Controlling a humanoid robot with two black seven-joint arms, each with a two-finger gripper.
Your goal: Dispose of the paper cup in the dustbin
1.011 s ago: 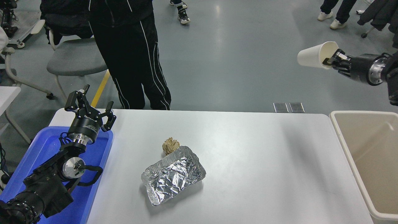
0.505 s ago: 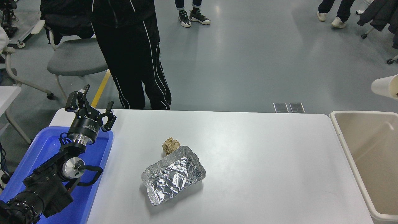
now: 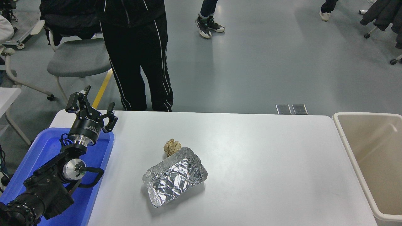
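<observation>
The beige dustbin (image 3: 348, 138) stands at the table's right end, its inside bare as far as it shows. The paper cup is out of view. My right arm and gripper are out of view past the right edge. My left gripper (image 3: 91, 106) is parked at the lower left above the blue tray, its fingers spread open and empty.
A crumpled foil tray (image 3: 174, 176) lies in the middle of the white table (image 3: 267, 163), with a brown paper ball (image 3: 172, 146) touching its far edge. A blue tray (image 3: 47, 150) sits under my left arm. A person in black trousers (image 3: 138, 62) stands at the far side beside a grey chair (image 3: 77, 61).
My right gripper carried the paper cup to the right, from above the far right of the table out past the picture's right edge. The left arm has not moved.
</observation>
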